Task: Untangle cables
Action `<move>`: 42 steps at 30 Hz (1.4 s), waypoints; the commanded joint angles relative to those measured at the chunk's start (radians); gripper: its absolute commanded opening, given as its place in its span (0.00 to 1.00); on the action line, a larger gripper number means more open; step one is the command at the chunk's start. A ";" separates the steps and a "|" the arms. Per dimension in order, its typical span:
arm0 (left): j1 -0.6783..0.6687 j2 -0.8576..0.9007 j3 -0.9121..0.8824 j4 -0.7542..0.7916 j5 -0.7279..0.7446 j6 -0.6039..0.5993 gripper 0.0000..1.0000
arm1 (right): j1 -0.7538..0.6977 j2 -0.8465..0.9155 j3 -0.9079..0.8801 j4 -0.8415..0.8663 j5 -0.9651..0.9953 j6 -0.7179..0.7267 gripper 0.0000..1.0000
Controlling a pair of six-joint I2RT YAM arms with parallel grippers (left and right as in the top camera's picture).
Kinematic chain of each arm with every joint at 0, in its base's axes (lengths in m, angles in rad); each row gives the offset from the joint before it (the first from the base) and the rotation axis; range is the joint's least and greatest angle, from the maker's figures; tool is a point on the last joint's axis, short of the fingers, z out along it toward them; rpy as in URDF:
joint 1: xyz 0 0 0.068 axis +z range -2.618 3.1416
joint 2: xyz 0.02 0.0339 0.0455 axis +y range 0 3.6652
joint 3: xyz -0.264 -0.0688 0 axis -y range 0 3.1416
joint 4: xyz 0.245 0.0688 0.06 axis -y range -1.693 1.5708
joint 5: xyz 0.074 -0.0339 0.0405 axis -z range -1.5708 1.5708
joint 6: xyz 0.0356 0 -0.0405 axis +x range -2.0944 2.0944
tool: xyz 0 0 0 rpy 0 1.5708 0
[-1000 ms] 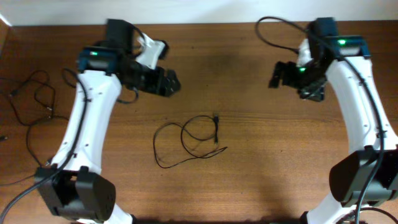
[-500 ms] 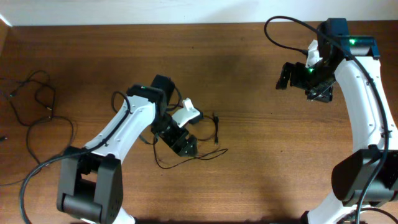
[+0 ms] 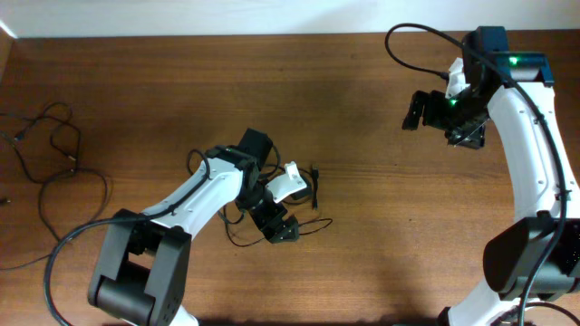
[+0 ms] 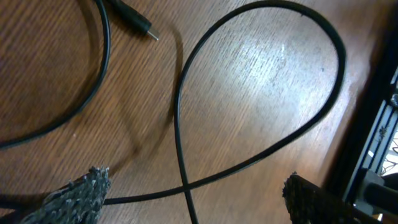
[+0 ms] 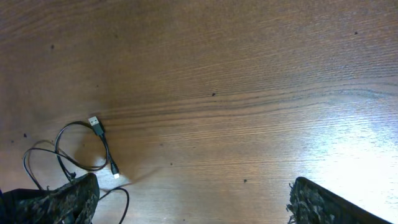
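Observation:
A thin black cable (image 3: 313, 186) lies in loose loops at the table's middle. My left gripper (image 3: 279, 225) is low over its front loops, partly hiding them. In the left wrist view the cable (image 4: 261, 155) forms one big loop that crosses itself right between my open fingers (image 4: 193, 199), with a small plug end (image 4: 140, 25) at the top. My right gripper (image 3: 421, 110) is open and empty at the back right, well away. In the right wrist view my open fingers (image 5: 193, 202) frame bare wood, and the cable (image 5: 102, 149) with its plug lies far left.
Another thin black cable (image 3: 50, 149) lies in loose loops at the table's far left edge. The thick black cable on the right arm (image 3: 408, 36) arches over the back right corner. The table is brown wood (image 3: 362, 235).
My left arm has swung from the back left down onto the middle cable loops, then a little further right and forward. The right arm barely moved.

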 commanded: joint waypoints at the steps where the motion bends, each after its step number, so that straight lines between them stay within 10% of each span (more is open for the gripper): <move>1: -0.003 0.002 -0.055 0.053 -0.008 0.015 0.91 | 0.000 -0.013 -0.013 0.008 0.002 -0.011 0.99; 6: -0.003 0.002 -0.114 0.138 -0.008 0.015 0.84 | 0.000 -0.012 -0.018 0.013 0.002 -0.011 0.99; 20: -0.003 -0.007 -0.045 0.312 -0.165 -0.235 0.00 | 0.000 -0.012 -0.018 0.012 0.002 -0.011 0.99; 29: -0.003 -0.061 0.087 0.306 -0.394 -0.594 0.00 | 0.000 -0.012 -0.018 0.013 0.002 -0.011 0.99; 35: -0.003 -0.041 0.085 0.306 -0.698 -0.618 0.01 | 0.000 -0.012 -0.018 0.013 0.002 -0.011 0.99; 42: -0.002 0.129 0.085 0.336 -0.823 -0.618 0.32 | 0.000 -0.012 -0.018 0.013 0.002 -0.011 0.99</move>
